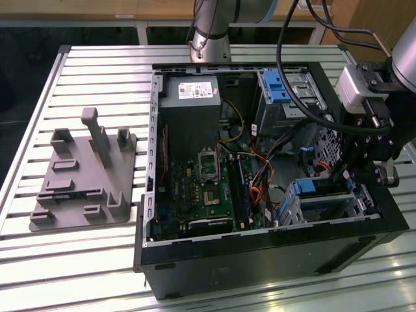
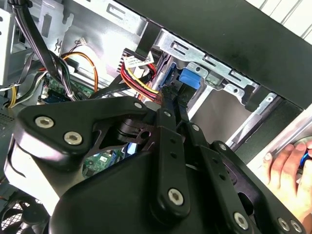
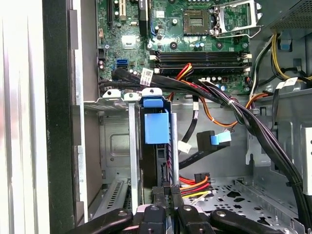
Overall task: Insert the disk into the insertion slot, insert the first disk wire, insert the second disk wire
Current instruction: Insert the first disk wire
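One arm (image 1: pixel 408 49) leans into the case (image 1: pixel 260 260), end effector (image 3: pixel 166 191) pinched onto a disk wire (image 3: pixel 195 184) beside the disk (image 3: pixel 156 127).

computer case (image 1: pixel 260 260): on the table (image 1: pixel 97 65)
fixture plate (image 1: pixel 78 185): beside it, on the exterior view's left
disk (image 1: pixel 317 190): in the insertion slot (image 1: pixel 290 209), inside the case

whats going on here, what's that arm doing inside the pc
A robot arm is working inside an open computer case on a slatted table. The disk, in its blue frame, already sits in the low metal cage. The arm's hand is at the disk's end and seems to be closed on the black plug of the red and yellow wires. Whether that plug is fully pushed home cannot be told.
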`<state>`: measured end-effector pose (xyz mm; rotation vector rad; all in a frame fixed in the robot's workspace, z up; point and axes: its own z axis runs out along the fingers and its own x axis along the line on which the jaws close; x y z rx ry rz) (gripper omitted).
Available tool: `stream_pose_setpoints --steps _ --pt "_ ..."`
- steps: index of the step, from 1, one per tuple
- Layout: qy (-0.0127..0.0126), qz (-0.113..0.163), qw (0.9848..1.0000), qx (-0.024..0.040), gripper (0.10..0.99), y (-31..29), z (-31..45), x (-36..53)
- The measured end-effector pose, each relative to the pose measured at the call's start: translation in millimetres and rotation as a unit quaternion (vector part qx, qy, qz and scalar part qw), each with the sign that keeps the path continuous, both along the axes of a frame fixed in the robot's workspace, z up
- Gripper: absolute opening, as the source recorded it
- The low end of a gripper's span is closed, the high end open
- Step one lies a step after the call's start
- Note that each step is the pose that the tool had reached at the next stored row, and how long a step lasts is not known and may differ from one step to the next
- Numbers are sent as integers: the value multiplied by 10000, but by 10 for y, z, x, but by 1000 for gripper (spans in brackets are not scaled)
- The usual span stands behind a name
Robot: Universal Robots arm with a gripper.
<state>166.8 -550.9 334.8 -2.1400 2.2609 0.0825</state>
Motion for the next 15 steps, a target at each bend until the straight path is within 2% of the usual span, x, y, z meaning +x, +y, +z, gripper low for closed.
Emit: stream_pose_setpoints --steps 15 --pt "0 0 10000 -1 161 0 -55 -2"
